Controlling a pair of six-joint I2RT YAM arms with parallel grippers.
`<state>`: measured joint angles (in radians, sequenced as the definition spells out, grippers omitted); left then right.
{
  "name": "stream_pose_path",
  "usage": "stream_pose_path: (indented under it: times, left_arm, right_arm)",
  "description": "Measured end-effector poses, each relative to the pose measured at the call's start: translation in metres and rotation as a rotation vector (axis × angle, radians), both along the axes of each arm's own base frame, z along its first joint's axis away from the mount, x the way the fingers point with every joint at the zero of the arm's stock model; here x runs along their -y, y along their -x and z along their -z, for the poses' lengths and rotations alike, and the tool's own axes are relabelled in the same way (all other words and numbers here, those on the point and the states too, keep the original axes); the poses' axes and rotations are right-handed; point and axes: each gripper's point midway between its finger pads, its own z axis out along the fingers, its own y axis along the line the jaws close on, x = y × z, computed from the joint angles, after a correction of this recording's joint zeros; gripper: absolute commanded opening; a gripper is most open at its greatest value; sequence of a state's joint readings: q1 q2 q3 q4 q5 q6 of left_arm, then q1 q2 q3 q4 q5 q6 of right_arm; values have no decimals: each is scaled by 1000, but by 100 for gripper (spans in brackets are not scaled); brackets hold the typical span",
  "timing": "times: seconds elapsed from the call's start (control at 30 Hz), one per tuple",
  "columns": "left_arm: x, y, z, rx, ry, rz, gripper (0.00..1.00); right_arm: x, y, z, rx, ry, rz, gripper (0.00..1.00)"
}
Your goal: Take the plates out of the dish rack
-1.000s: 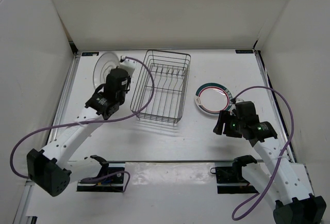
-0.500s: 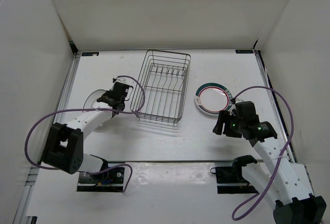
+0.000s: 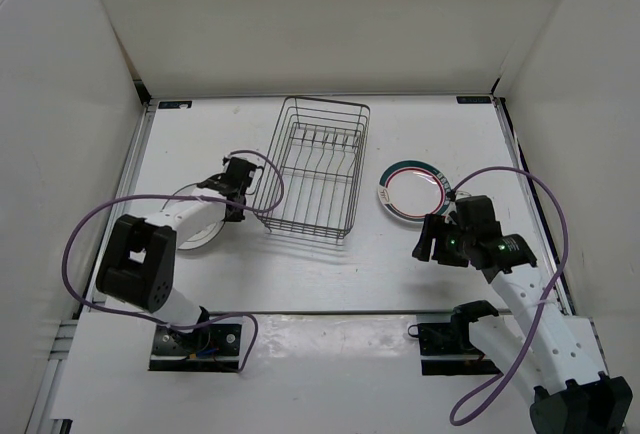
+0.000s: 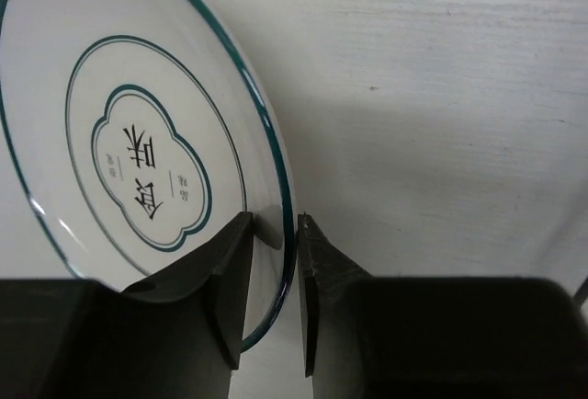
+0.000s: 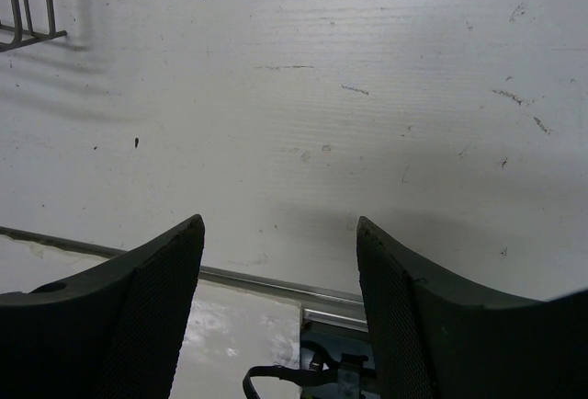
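The dark wire dish rack (image 3: 312,166) stands at the middle back with no plates between its tines. My left gripper (image 3: 229,204) is low, left of the rack, opening at the rim of a white plate (image 3: 197,238) that lies mostly under the arm. In the left wrist view my left gripper (image 4: 276,233) is letting go of that plate (image 4: 138,160), which has teal rings and a printed centre, close over the table. A second plate (image 3: 412,191) with teal and pink rings lies flat right of the rack. My right gripper (image 3: 432,237) is open and empty, just in front of that plate.
White walls close in the back and both sides. In the right wrist view my open right gripper (image 5: 280,243) hangs over bare table near the metal rail of the front edge (image 5: 276,281), with a rack corner (image 5: 28,4) at top left. A purple cable loops beside each arm.
The left arm has brought the plate from upright at the back left down and nearer, low over the table left of the rack. The right arm has not moved.
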<state>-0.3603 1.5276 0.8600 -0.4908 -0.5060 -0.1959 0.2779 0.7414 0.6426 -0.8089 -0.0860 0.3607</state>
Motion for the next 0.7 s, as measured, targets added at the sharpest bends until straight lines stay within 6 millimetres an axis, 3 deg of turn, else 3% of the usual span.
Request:
stream_pose_path:
  times: [0.1,0.27,0.37,0.7]
  left_arm:
    - [7,4,6,-22,48,-7,50]
    - [15,9,10,-49,91,-4,80]
    - [18,10,10,-52,106,-9,88]
    - [33,17,0,-58,140,13,93]
  right_arm:
    - [0,0,0,0,0,0,70]
    - [0,0,0,0,0,-1,70]
    - [0,0,0,0,1,-2,70]
    - [0,1,5,-26,9,-4,70]
